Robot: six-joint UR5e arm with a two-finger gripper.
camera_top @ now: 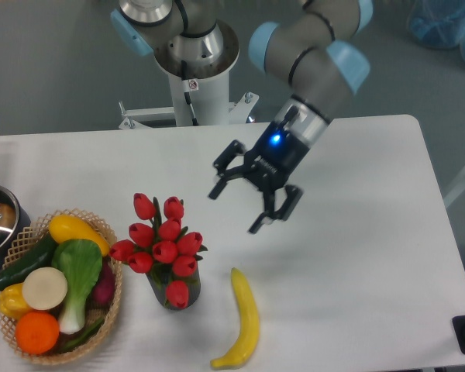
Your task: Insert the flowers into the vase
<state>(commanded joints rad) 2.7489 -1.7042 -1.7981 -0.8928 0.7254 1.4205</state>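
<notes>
flowers sit in the vase; the tool, spread and empty, hovers up right of them.

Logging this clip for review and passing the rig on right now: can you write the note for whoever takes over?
Pincer: open, empty, up and to the right of the flowers, touching nothing.
Flowers: red tulip bunch standing in the vase, buds spread wider than its mouth.
Vase: upright on the table, between the wicker basket and the banana.
Done: flowers inserted and released.
Left: nothing visible except parking the arm; stem depth is hidden by the buds.
</notes>
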